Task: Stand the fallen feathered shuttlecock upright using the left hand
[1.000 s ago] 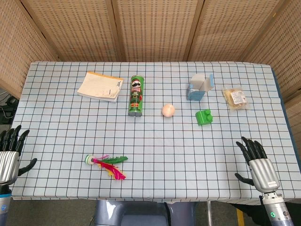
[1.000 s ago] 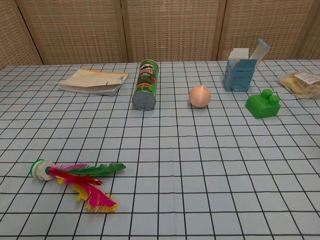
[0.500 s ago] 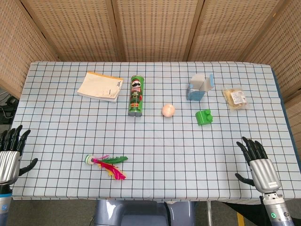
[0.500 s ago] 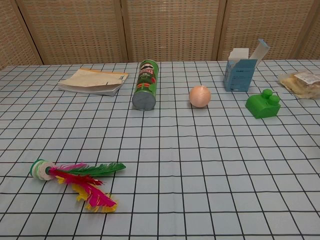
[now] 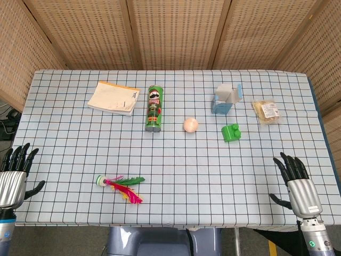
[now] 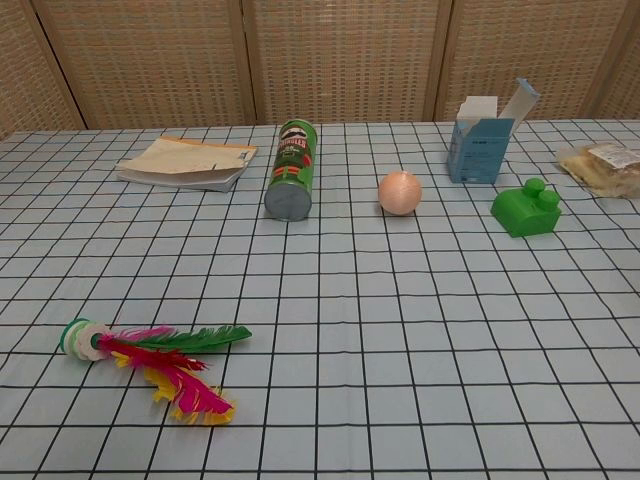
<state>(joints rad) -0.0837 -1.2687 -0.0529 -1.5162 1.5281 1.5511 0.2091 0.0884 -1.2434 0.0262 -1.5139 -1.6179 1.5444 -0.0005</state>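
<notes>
The feathered shuttlecock (image 5: 119, 186) lies on its side near the table's front left, its white and green base pointing left and its green, pink and yellow feathers (image 6: 178, 372) trailing right. My left hand (image 5: 13, 178) hangs open at the table's front left corner, well left of the shuttlecock, fingers spread and pointing up. My right hand (image 5: 297, 184) is open at the front right corner, holding nothing. Neither hand shows in the chest view.
A green chip can (image 5: 154, 109) lies mid-table beside a notebook (image 5: 113, 98). An orange ball (image 5: 191, 125), a green block (image 5: 231, 132), an open blue carton (image 5: 226, 99) and a wrapped snack (image 5: 266, 111) sit further right. The checked tablecloth (image 5: 202, 176) covers the table.
Both hands have barely moved. The shuttlecock and other objects have not moved.
</notes>
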